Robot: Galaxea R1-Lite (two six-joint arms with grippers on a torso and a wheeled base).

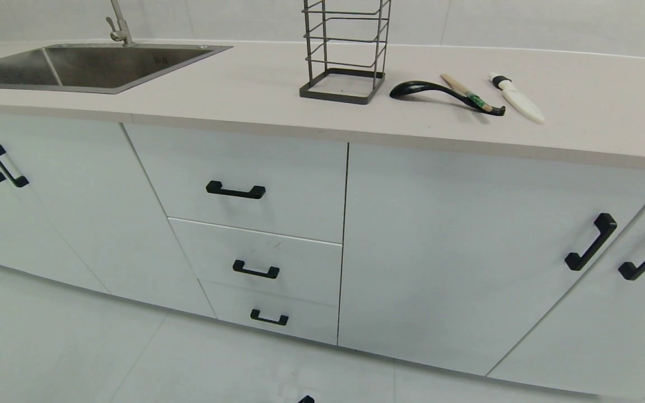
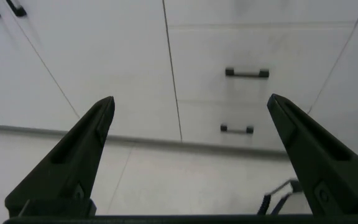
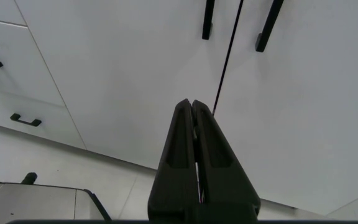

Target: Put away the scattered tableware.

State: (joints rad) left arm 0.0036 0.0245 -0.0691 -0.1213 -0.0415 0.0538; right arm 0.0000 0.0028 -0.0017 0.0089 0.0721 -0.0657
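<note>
The white cabinets (image 1: 457, 235) stand in front of me, with three drawers (image 1: 255, 218) stacked in the middle, all with black bar handles. Across them runs the pale countertop (image 1: 233, 95). The steel sink (image 1: 93, 64) is set into its far left, with the tap (image 1: 118, 25) behind it. A dark wire rack (image 1: 333, 98) stands upright near the middle of the counter. My left gripper (image 2: 191, 102) hangs low, facing the drawers, with its fingers spread wide and nothing between them. My right gripper (image 3: 191, 102) faces the cabinet doors, its fingers pressed together on nothing. The tableware lies on the counter just right of the rack. The black spoon (image 1: 412, 88) lies along the counter, its bowl toward the rack and its curved handle reaching right. The white utensil (image 1: 521, 101), farthest right, lies slantwise, its black-banded end toward the wall and its tip toward the front edge. The wooden chopsticks (image 1: 461, 88) slant the same way between the two, crossing the spoon's handle near its end.
</note>
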